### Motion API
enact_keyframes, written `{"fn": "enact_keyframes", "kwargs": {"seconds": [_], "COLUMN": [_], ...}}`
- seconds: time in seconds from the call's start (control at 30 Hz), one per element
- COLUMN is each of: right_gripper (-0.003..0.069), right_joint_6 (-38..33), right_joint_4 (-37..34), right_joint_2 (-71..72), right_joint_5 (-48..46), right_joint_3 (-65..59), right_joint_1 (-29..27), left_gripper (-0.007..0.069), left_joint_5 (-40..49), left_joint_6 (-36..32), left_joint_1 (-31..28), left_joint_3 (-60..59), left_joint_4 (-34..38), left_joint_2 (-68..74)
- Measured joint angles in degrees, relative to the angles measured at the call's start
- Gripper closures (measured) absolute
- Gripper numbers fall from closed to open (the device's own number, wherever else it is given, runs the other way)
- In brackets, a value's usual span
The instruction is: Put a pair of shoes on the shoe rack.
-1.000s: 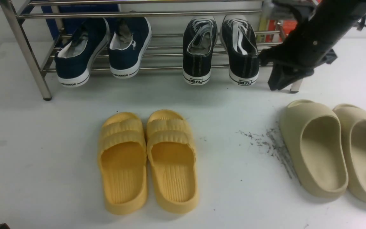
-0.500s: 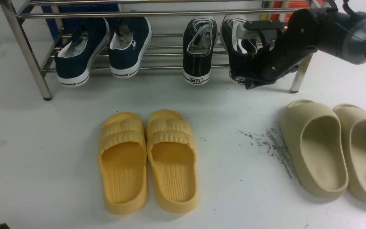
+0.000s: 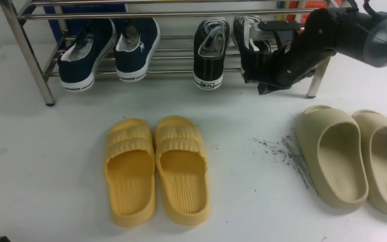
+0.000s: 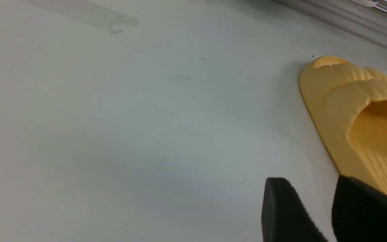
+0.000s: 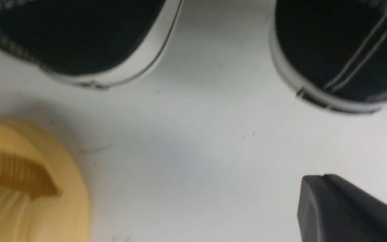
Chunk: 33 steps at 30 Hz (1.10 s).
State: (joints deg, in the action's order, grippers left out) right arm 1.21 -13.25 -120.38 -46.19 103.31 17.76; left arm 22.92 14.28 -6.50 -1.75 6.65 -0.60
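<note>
At the upper right of the front frame, the right tool (image 3: 264, 88), its black tips pressed together and pinching nothing, sits against the heel of the right black canvas sneaker (image 3: 250, 43). Its mate (image 3: 210, 50) lies just left. Both rest toe-inward on the shiny tubular shoe rack (image 3: 146, 14), heels overhanging. White rubber soles and white stitching edge the matte canvas. The left tool (image 4: 317, 211), ribbed pads spread, hovers beside a ridged yellow slide (image 4: 358, 114) on the pale bench (image 3: 45, 168).
</note>
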Motion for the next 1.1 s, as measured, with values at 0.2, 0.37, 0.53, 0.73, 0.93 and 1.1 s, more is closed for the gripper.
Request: {"fn": "enact_keyframes", "kwargs": {"seconds": [0.2, 0.37, 0.53, 0.73, 0.93, 1.1], "right_gripper": [0.0642, 0.0642, 0.064, 0.0639, 0.0637, 0.0637], "right_joint_6": [-4.4, -7.3, -7.3, -7.3, -5.9, -1.6], "right_joint_4": [-8.1, -9.9, -9.4, -7.2, 0.4, 4.8], "right_joint_2": [2.8, 1.5, -0.6, 1.3, 14.4, 29.7], "right_joint_5": [-7.7, 0.8, 4.3, -5.9, -17.3, -15.9], "right_joint_3": [0.0, 0.0, 0.0, 0.0, -7.4, -20.3], "right_joint_1": [2.4, 8.3, 10.2, 10.2, 10.2, 10.2], "left_gripper": [0.0387, 0.0387, 0.0387, 0.0387, 0.0387, 0.0387], "left_joint_5": [0.0, 0.0, 0.0, 0.0, 0.0, 0.0], "left_joint_6": [0.0, 0.0, 0.0, 0.0, 0.0, 0.0], "left_joint_1": [0.0, 0.0, 0.0, 0.0, 0.0, 0.0], "left_joint_3": [0.0, 0.0, 0.0, 0.0, 0.0, 0.0], "left_joint_4": [0.0, 0.0, 0.0, 0.0, 0.0, 0.0], "left_joint_2": [0.0, 0.0, 0.0, 0.0, 0.0, 0.0]}}
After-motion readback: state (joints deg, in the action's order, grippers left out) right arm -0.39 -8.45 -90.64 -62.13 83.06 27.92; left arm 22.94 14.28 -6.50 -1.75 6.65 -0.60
